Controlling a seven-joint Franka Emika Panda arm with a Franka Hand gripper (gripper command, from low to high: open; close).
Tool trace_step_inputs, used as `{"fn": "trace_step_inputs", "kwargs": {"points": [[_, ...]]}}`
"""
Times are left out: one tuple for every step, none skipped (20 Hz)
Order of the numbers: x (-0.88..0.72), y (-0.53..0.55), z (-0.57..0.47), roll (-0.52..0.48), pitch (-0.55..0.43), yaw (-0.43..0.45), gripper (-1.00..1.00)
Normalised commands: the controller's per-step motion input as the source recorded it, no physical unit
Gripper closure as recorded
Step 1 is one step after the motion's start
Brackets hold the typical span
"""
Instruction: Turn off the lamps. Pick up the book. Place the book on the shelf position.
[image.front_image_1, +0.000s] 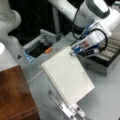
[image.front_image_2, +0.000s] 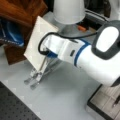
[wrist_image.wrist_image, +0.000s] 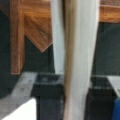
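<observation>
The white spiral-bound book (image.front_image_1: 67, 77) is tilted up off the table, with its binding along the lower left edge. My gripper (image.front_image_1: 73, 53) is shut on its upper corner. In a front view the book (image.front_image_2: 36, 42) leans toward the dark reddish-brown wooden block (image.front_image_2: 20, 12), and the gripper (image.front_image_2: 46, 55) grips it from the right. The block (image.front_image_1: 15, 95) lies at a front view's bottom left, apart from the book. In the wrist view the book (wrist_image.wrist_image: 75, 62) runs edge-on down the middle, with the wooden block (wrist_image.wrist_image: 35, 30) behind it.
Narrow slotted strips (image.front_image_1: 66, 107) lie under the book's lower edge, also showing as strips (image.front_image_2: 37, 75). A grey case with a black interior (image.front_image_1: 37, 48) stands at the back. A grey ridged tray (image.front_image_1: 110, 58) sits on the right. A white lampshade (image.front_image_2: 68, 11) stands behind the arm.
</observation>
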Motion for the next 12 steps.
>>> {"fn": "trace_step_inputs", "kwargs": {"points": [[0.31,0.10,0.25,-0.252,0.115,-0.190,1.00],[0.29,0.08,0.25,-0.238,0.109,-0.183,1.00],[0.27,0.07,0.24,-0.228,0.098,-0.182,1.00],[0.25,0.06,0.25,-0.210,0.104,-0.183,1.00],[0.23,0.05,0.27,-0.204,0.111,-0.183,1.00],[0.22,0.04,0.28,-0.202,0.106,-0.181,1.00],[0.21,0.04,0.28,-0.200,0.098,-0.178,1.00],[0.21,0.04,0.27,-0.199,0.087,-0.174,1.00],[0.21,0.04,0.27,-0.175,0.108,-0.235,1.00],[0.20,0.05,0.29,-0.169,0.115,-0.290,1.00],[0.20,0.05,0.29,-0.166,0.111,-0.300,1.00],[0.20,0.06,0.30,-0.161,0.118,-0.378,1.00]]}}
